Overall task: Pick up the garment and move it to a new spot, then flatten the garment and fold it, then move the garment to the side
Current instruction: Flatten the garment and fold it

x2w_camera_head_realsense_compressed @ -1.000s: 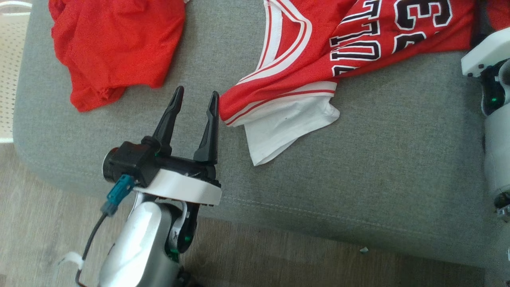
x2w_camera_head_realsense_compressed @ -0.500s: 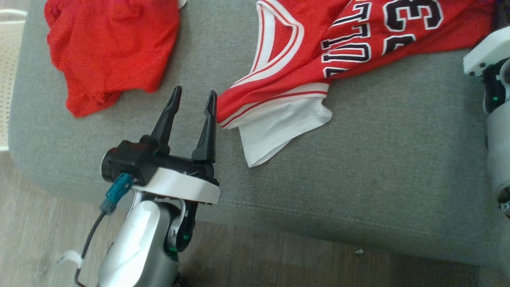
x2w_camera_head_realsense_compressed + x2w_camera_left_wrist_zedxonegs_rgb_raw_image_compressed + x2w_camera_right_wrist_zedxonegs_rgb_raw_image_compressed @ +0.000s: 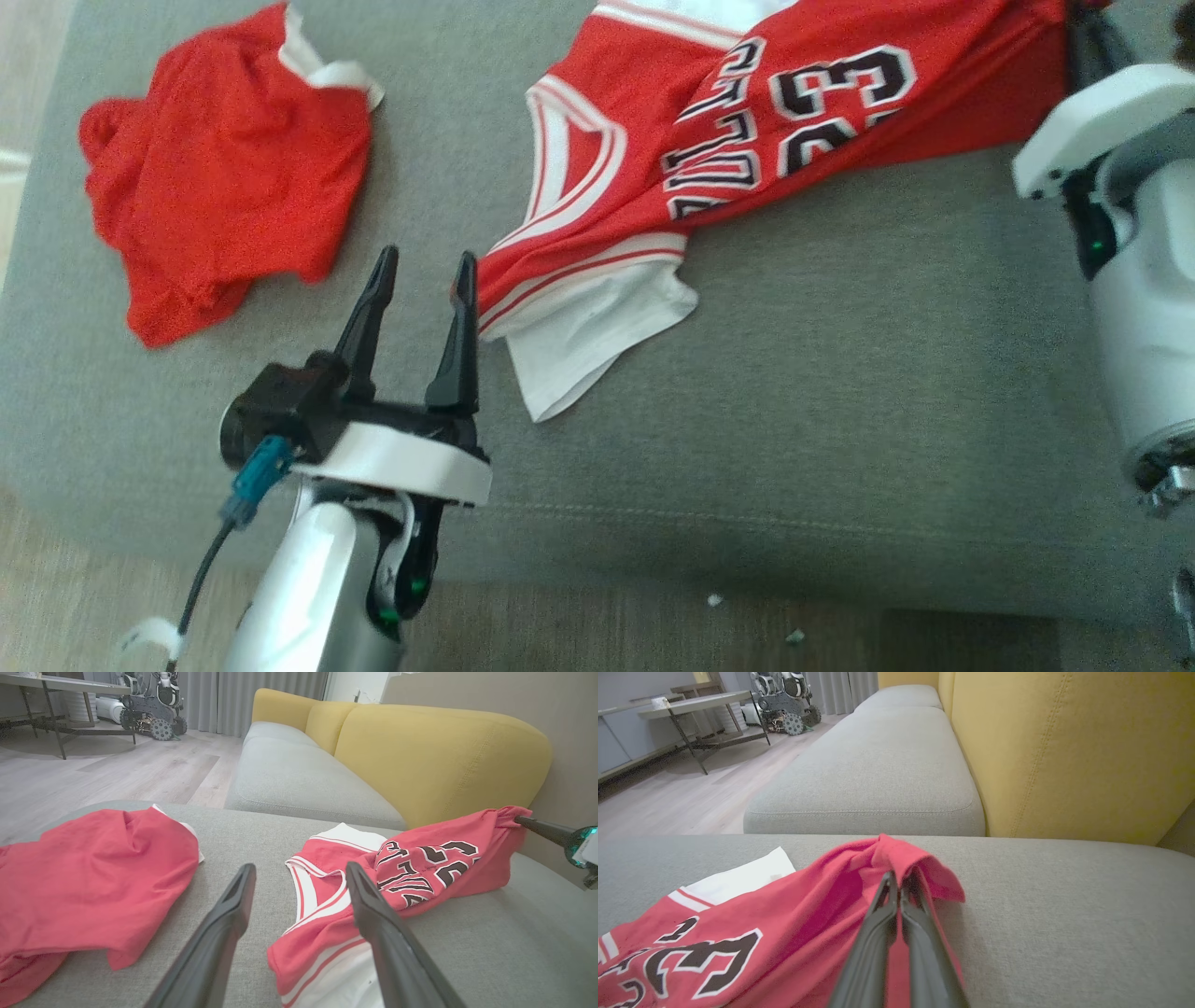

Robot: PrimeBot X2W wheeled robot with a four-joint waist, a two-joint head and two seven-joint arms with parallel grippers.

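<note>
The garment, a red jersey (image 3: 747,140) with white trim and black number 23, lies stretched across the grey seat cushion (image 3: 840,373). My right gripper (image 3: 896,877) is shut on a bunched red edge of the jersey (image 3: 784,924) at its far right end. That same pinch appears at the right of the left wrist view, on the jersey (image 3: 420,868). My left gripper (image 3: 425,257) stands open just left of the jersey's white lower corner, with nothing between its fingers (image 3: 224,924).
A second crumpled red garment (image 3: 224,205) lies on the cushion to the left (image 3: 93,882). A yellow backrest (image 3: 420,751) rises behind the seat. The cushion's front edge drops to wooden floor (image 3: 653,625). A table and another robot stand far off (image 3: 149,714).
The head camera has shifted, so everything sits lower and further left in the picture. The right gripper has shut on the jersey's edge. The left gripper stays open beside the jersey.
</note>
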